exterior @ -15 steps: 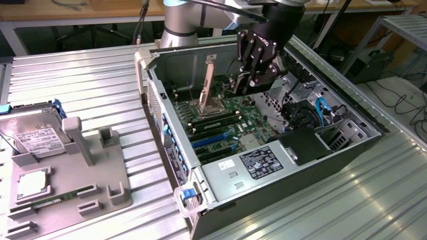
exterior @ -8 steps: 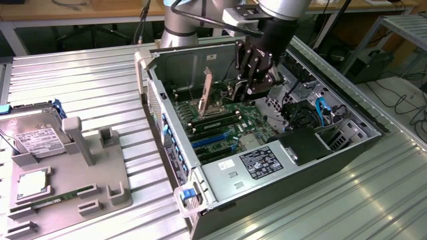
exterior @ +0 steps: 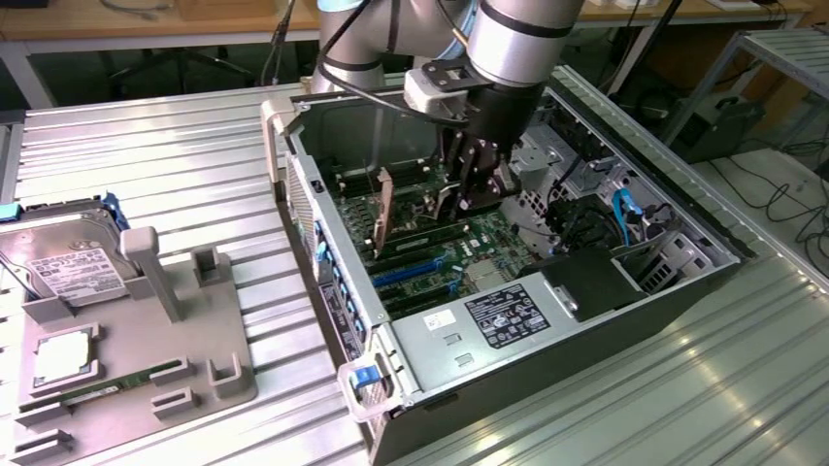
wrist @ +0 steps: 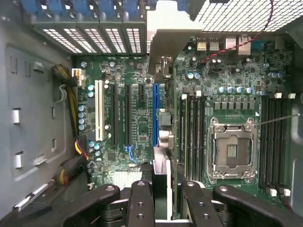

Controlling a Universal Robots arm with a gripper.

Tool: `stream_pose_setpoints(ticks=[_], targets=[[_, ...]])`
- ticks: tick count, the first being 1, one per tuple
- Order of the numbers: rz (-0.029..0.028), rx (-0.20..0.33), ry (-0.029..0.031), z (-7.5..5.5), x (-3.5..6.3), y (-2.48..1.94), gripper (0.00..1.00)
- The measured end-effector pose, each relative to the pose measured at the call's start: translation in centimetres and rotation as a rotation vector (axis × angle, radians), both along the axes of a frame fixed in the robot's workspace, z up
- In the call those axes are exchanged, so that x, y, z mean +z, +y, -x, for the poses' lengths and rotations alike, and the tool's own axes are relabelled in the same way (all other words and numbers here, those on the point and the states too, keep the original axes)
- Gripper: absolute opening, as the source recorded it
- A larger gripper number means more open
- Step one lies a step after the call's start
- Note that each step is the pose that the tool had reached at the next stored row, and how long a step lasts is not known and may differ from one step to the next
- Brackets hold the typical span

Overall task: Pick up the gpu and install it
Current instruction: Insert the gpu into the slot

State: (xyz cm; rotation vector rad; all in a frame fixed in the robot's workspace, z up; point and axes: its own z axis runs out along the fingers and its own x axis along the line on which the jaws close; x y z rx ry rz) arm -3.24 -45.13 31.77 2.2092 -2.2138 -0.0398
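Note:
The gpu (wrist: 160, 172) stands on edge inside the open computer case (exterior: 388, 335). In the wrist view I see it edge-on, running from between my fingers toward its silver end bracket (wrist: 163, 49) by the case's rear slot openings. It lines up with the long blue slot (wrist: 155, 101) on the motherboard; I cannot tell whether it touches the slot. My gripper (wrist: 163, 191) is shut on the card, with black fingers (wrist: 141, 201) on either side. In the exterior view, my gripper (exterior: 469, 199) reaches down into the case with the gpu (exterior: 434, 204) extending toward the exterior view's left.
A white slot (wrist: 98, 111), an open CPU socket (wrist: 232, 151) and memory slots flank the blue slot. Cables (wrist: 71, 80) run along the case wall. At the exterior view's left, a grey fixture (exterior: 194, 330) carries a hard drive (exterior: 72, 272) and a green RAM stick (exterior: 116, 383).

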Motion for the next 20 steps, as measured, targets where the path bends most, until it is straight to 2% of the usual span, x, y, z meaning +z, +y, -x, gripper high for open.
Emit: stream_pose_setpoints(ticks=[5, 17, 18, 20], targets=[[0.0039, -0.02, 0.0002, 0.4, -0.93, 0.03, 0.28], [0.0041, -0.003, 0.0009, 1.5, -2.86, -0.04, 0.28], [0.004, 0.001, -0.0003, 1.5, -2.96, -0.04, 0.28], [0.0039, 0.007, -0.0108, 1.6, -3.12, -0.03, 0.28]])
